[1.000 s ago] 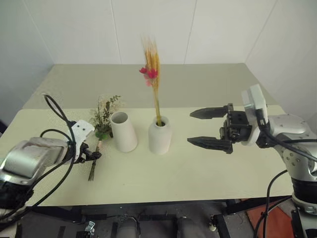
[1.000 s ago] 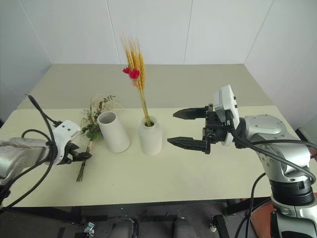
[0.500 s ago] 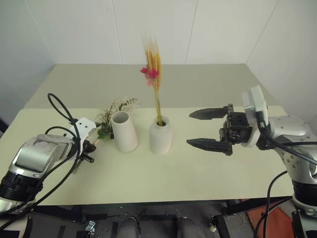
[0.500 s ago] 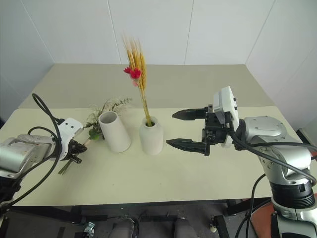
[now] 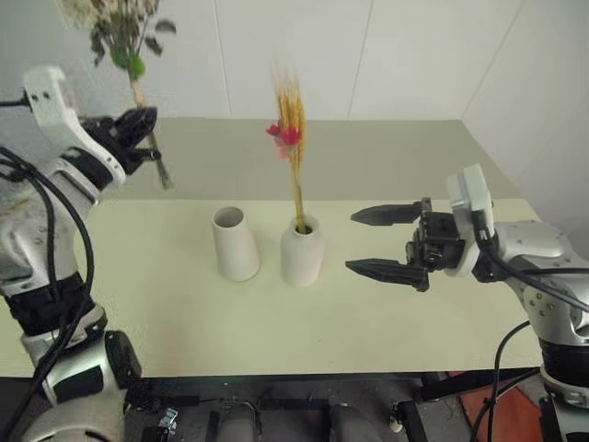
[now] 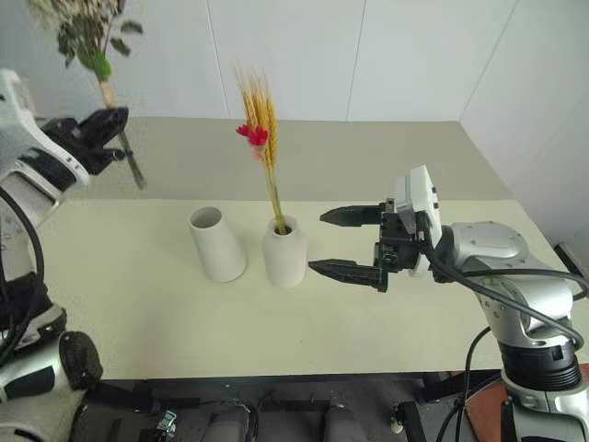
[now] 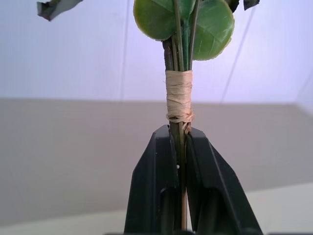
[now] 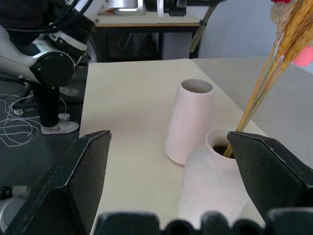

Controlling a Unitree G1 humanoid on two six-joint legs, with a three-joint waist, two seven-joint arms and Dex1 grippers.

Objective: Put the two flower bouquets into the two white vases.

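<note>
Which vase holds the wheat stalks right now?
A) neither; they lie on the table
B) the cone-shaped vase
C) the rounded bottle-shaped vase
C: the wheat stalks stand upright in the bottle-shaped vase, while the cone-shaped vase beside it shows an empty mouth.

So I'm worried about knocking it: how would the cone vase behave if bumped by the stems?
The cone vase is empty and narrower at its mouth than its base, so probably fairly stable. It looks smooth, so it might slide on the table. It likely chips if toppled.
</note>
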